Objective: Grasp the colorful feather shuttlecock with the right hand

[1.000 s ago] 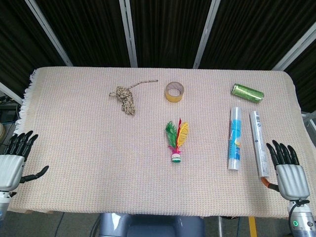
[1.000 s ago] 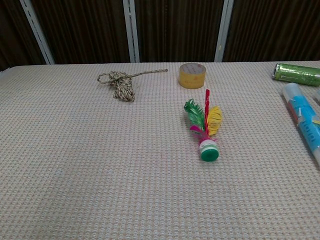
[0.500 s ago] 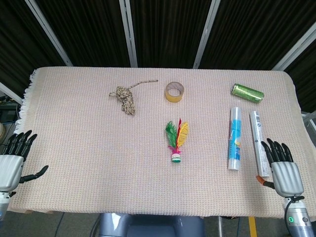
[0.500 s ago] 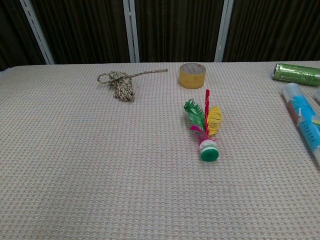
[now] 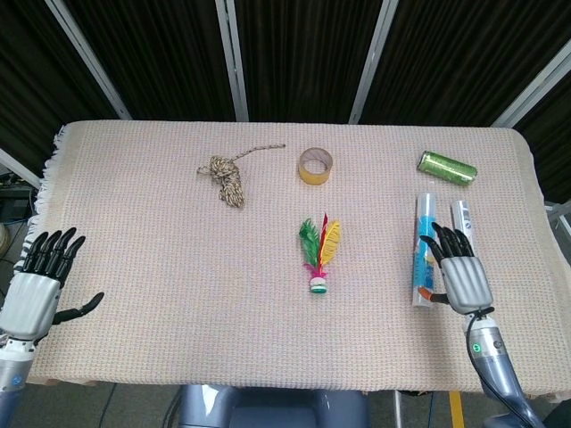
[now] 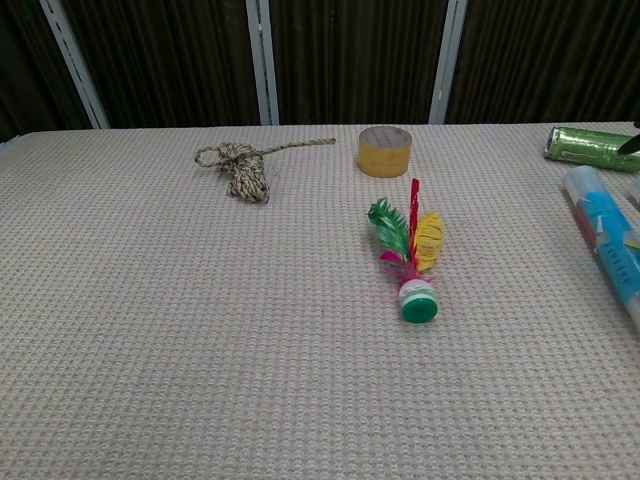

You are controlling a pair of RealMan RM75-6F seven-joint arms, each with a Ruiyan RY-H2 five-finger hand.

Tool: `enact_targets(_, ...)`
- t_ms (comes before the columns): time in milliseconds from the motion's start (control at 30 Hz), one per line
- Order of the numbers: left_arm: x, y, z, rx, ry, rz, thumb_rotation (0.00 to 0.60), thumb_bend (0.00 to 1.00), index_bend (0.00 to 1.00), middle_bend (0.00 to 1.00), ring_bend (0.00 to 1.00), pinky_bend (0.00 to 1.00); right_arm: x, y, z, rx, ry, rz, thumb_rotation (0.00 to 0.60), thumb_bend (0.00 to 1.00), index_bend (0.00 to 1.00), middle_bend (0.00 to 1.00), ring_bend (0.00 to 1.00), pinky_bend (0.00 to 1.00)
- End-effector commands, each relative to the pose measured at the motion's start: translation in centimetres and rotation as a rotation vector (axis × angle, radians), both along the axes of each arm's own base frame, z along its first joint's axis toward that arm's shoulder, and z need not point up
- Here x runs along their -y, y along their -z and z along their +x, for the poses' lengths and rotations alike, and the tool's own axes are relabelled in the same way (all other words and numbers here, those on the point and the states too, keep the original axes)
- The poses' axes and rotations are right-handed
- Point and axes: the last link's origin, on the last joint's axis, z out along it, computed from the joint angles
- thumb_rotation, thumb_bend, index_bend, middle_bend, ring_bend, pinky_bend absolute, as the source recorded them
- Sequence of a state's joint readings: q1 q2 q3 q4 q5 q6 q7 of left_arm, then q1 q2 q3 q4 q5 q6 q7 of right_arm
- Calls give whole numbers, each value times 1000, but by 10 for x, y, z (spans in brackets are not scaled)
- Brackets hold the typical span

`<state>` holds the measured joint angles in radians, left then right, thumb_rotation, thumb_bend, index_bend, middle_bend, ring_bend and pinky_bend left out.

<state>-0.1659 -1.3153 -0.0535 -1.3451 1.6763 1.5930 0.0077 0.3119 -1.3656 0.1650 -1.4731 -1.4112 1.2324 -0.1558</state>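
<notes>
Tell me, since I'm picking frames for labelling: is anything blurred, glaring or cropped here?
Head view: even light, sharp, no glare; the shuttlecock and right hand show whole. Chest view: also sharp, soft shadows, but the blue tube and green roll are cut by the right edge.

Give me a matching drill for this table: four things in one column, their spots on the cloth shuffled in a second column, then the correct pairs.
Things:
1. feather shuttlecock
2. tape roll
3. rope bundle
4. green can

Places:
A. far right part of the cloth
B. middle of the cloth, green base toward the robot
C. just beyond the shuttlecock's feather tips
D. far side, left of the tape

Pairs: 1-B, 2-C, 3-D, 4-A
</notes>
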Motion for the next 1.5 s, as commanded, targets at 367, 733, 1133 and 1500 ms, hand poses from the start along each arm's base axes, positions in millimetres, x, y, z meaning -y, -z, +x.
enact_targets(367, -19, 10, -9, -46, -86, 16, 410, 208, 0, 0, 0, 0, 34, 37, 29, -175, -222, 141, 600, 82, 277, 0, 0, 0)
enact_targets(733, -27, 7, -16, -42, -120, 33, 409, 209, 0, 0, 0, 0, 61, 47, 72, -216, -357, 186, 600, 103, 310, 0, 0, 0)
enact_targets(1133, -35, 6, -22, -52, -172, 49, 408, 209, 0, 0, 0, 0, 98, 76, 121, -322, -472, 288, 600, 105, 313, 0, 0, 0)
enact_targets(1500, -43, 9, -32, -87, -232, 66, 406, 209, 0, 0, 0, 0, 137, 112, 132, -473, -510, 403, 600, 111, 329, 1, 0, 0)
